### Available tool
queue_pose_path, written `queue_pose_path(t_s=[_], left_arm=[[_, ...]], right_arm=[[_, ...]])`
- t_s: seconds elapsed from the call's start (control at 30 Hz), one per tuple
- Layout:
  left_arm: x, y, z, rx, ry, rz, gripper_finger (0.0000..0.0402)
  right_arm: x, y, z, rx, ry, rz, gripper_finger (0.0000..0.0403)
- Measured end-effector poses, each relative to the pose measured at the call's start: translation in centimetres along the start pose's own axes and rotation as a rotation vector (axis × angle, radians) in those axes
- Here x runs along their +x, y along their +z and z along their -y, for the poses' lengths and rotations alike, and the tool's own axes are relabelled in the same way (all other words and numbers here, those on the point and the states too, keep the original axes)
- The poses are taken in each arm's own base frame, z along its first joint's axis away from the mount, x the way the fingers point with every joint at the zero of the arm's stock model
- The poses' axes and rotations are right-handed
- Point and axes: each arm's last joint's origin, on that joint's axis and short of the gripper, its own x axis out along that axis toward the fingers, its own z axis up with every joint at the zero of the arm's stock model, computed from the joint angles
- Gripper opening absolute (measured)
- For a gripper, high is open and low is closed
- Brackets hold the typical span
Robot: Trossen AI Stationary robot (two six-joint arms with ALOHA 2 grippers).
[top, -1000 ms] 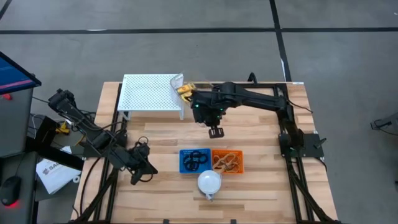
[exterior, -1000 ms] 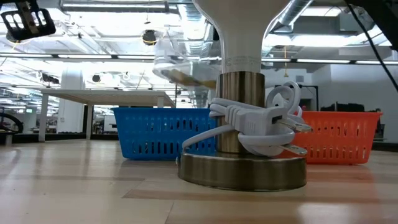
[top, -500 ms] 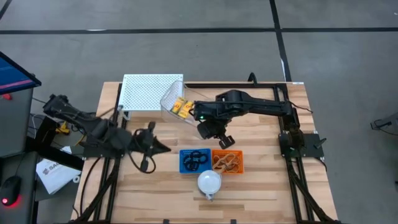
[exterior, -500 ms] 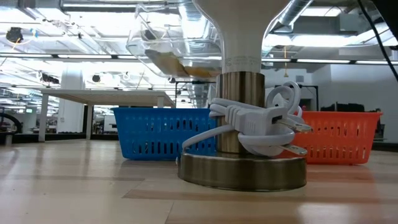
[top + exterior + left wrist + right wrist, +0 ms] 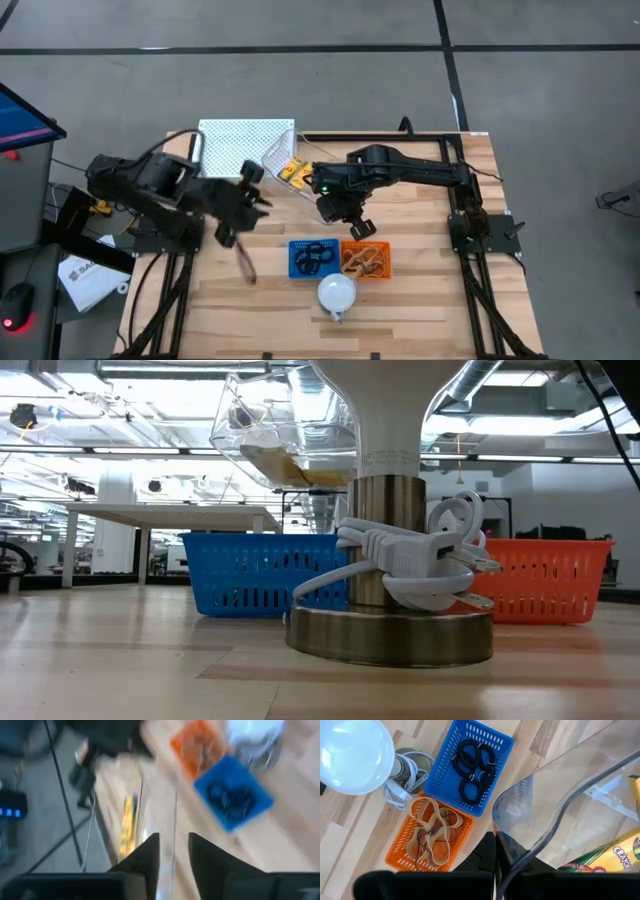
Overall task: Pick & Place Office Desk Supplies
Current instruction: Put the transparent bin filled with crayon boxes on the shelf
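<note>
Office desk supplies sit sorted in two small baskets side by side near the front of the wooden table (image 5: 420, 300): one blue basket (image 5: 313, 259) holding several black coiled rings (image 5: 470, 767), perhaps four or five though they overlap too much to count surely, and one orange basket (image 5: 365, 259) holding a tangle of tan rubber bands (image 5: 432, 832), also too entwined to number. Just in front of the baskets stands one white lamp (image 5: 337, 293) on a metal base with its cord wound round the stem. The right gripper (image 5: 352, 222) has its fingers pinched tight on the rim of one clear plastic bin (image 5: 560, 815), which hangs tilted in the air above the table behind the baskets; inside it lie yellow items (image 5: 292, 172), among them a yellow crayon box (image 5: 612, 852). One white perforated rack (image 5: 243, 147) stands at the table's back left. The left gripper (image 5: 262, 209) hangs over the table left of the blue basket with its two fingers (image 5: 145, 857) parted by a narrow gap and nothing between them.
</note>
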Motion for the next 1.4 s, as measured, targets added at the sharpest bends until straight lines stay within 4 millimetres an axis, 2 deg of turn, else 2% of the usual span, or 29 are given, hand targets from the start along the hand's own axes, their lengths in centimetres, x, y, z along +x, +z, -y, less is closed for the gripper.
queue_pose_path(t_s=[0.1, 0.3, 0.47, 0.73, 1.0, 1.4], left_arm=[[0.6, -0.7, -1.1, 0.032, -0.009, -0.096, 0.0126], [2.4, -0.9, -2.6, 0.092, -0.025, -0.121, 0.0193], [3.9, -1.6, -4.0, 0.039, -0.071, -0.14, 0.0217], [6.1, -2.1, -5.4, -0.031, -0.157, -0.107, 0.0189], [8.4, -1.7, -5.3, -0.017, -0.236, -0.116, 0.0152], [10.4, -1.3, -5.1, -0.028, -0.281, -0.116, 0.0136]], right_arm=[[0.0, 0.1, -0.3, 0.0, 0.001, -0.001, 0.0], [0.1, 0.4, -0.8, -0.001, 0.008, 0.002, 0.0], [0.1, 0.5, -1.2, 0.005, 0.003, -0.002, 0.0], [0.2, 0.9, -2.0, -0.033, -0.009, -0.009, 0.0], [0.2, 0.9, -1.9, -0.032, -0.022, -0.008, 0.0], [0.1, 1.2, -1.8, -0.029, -0.035, 0.025, 0.0]])
